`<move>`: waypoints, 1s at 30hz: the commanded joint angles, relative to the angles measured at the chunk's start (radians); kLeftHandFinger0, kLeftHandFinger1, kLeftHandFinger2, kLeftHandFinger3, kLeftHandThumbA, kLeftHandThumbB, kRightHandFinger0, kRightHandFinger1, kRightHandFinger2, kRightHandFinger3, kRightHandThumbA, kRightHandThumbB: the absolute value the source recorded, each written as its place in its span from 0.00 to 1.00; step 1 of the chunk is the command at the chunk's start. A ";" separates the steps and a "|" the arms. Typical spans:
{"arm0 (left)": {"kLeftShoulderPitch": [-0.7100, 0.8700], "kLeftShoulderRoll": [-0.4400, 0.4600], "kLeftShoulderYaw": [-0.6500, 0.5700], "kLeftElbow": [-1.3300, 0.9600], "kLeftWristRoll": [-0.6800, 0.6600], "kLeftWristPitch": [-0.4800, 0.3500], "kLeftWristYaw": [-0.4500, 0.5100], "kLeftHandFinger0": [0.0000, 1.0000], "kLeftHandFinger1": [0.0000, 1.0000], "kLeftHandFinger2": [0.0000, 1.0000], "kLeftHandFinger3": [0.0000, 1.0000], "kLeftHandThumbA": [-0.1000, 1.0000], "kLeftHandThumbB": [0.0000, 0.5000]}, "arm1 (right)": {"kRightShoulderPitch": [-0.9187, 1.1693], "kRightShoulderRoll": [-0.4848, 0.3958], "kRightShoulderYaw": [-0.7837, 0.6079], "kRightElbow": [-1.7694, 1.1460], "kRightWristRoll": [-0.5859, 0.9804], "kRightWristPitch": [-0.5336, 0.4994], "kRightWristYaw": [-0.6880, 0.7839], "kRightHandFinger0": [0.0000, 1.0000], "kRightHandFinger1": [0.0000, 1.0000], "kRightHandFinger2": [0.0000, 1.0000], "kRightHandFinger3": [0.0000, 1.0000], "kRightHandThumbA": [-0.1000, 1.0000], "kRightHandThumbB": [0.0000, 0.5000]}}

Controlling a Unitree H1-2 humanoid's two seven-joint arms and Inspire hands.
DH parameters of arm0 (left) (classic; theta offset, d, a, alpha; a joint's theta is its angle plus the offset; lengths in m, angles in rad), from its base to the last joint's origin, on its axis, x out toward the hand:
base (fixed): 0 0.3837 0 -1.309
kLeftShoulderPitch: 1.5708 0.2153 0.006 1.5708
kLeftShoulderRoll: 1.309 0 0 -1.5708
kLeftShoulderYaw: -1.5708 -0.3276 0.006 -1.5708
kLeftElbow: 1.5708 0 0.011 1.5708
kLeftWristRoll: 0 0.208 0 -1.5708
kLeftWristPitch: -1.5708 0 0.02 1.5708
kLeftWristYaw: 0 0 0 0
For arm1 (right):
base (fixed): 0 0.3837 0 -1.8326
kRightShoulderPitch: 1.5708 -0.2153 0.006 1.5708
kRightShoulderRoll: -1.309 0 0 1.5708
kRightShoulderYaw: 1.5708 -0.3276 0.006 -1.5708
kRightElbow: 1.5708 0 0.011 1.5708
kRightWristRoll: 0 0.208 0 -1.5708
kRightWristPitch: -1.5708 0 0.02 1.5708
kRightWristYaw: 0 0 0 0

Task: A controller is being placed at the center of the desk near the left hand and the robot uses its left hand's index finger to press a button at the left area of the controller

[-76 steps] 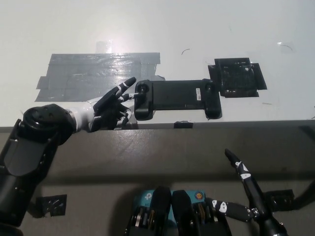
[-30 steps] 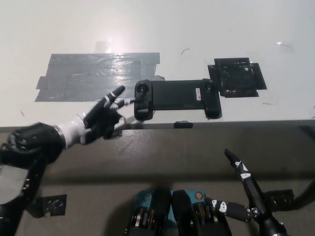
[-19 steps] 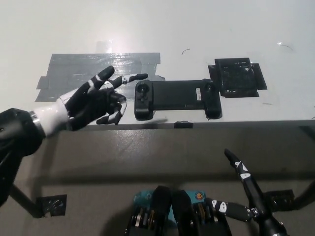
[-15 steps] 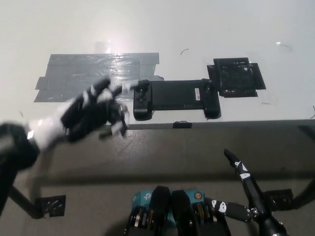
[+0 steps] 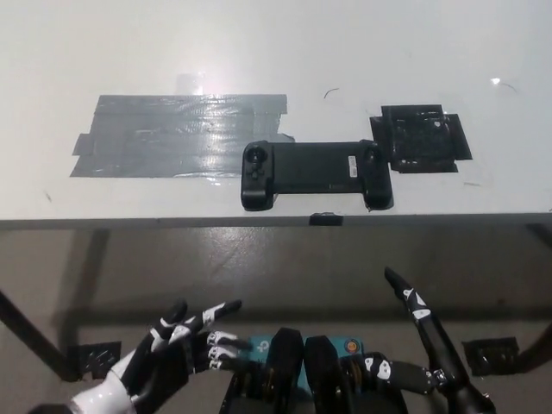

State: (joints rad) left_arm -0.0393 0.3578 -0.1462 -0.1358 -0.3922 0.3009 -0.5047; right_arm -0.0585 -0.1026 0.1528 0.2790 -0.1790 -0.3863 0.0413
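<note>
The controller (image 5: pixel 315 172) lies flat near the bench (image 5: pixel 259 52) front edge, well above and right of the left hand (image 5: pixel 168 358), untouched. That hand hangs below the bench edge, released, fingers spread, grasping nothing. The right hand (image 5: pixel 423 345) rests low at right, fingers extended, empty. Grey tape (image 5: pixel 177 134) lies left of the controller, a black patch (image 5: pixel 423 138) right.
</note>
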 commanded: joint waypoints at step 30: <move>0.112 -0.216 0.132 0.234 0.401 -0.627 0.312 1.00 1.00 1.00 1.00 1.00 0.55 | 0.111 -0.004 0.019 -0.001 0.016 -0.084 0.002 1.00 1.00 1.00 1.00 1.00 0.60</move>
State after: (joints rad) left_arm 0.0602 0.1590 -0.0347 0.1158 -0.0697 -0.1925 -0.2826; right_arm 0.0401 -0.1030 0.1661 0.2869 -0.1788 -0.3922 0.0416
